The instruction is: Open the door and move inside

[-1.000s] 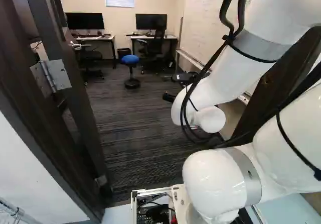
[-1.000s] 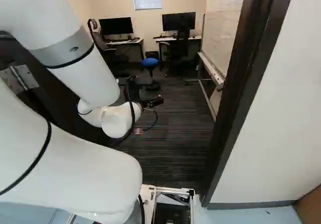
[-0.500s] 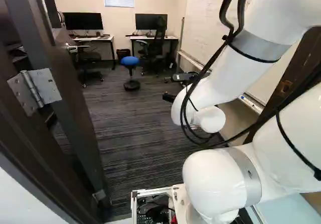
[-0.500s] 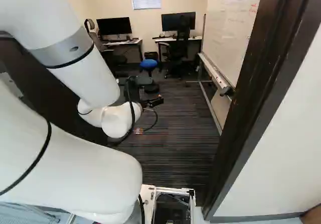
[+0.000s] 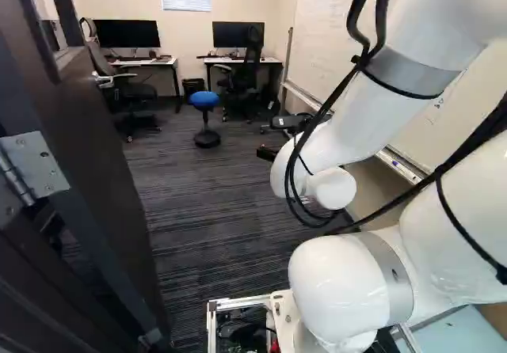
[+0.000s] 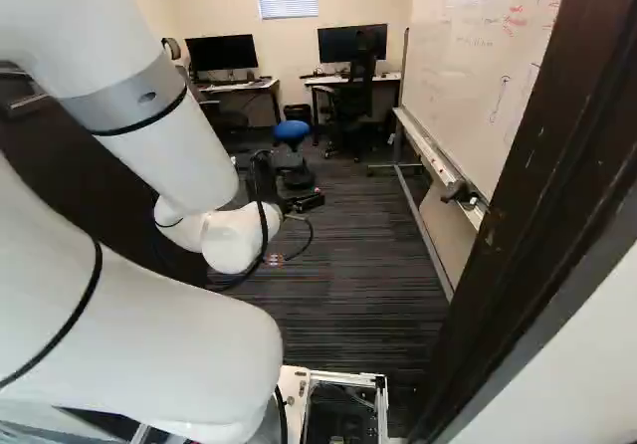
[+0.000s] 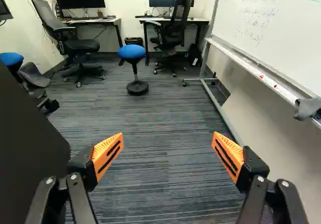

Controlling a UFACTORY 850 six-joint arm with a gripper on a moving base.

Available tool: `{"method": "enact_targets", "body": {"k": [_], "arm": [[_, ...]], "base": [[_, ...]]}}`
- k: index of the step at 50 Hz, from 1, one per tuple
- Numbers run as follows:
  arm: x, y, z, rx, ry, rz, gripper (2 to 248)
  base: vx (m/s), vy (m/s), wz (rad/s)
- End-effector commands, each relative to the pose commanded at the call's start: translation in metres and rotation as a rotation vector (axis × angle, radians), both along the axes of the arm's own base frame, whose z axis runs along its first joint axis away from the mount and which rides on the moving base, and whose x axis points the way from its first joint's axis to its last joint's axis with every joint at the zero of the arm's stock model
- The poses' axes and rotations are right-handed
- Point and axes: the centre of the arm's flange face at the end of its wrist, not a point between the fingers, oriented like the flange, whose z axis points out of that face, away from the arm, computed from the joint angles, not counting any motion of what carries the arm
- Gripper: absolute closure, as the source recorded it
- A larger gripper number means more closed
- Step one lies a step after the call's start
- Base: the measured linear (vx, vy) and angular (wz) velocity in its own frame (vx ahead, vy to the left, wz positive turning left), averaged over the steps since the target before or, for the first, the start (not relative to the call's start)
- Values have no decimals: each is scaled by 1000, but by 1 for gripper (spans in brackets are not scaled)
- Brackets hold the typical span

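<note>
As the door stands open at the left of the left base view, you have its dark, flat panel beside the hand, on the robot's left; can't tell if they touch. Fingers spread wide, nothing between, ribbed orange pads angled toward each other. You see a metal hinge on the door, lever handle farther along. Ahead of the hand: striped grey carpet, round blue stool, mesh-backed chairs. Smooth whiteboard on the robot's right. Your glossy white arm is bent, reaching forward, hand aimed into the room.
</note>
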Motion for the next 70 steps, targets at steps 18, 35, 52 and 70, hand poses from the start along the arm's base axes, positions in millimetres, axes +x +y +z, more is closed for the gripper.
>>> {"method": "enact_targets", "body": {"k": [18, 35, 52, 70], "arm": [[0, 0, 0, 0, 0, 0, 3], [0, 0, 0, 0, 0, 0, 3], [0, 0, 0, 0, 0, 0, 3], [0, 0, 0, 0, 0, 0, 3]], "base": [[150, 16, -15], [144, 42, -20], [185, 43, -16], [188, 46, -15]]}}
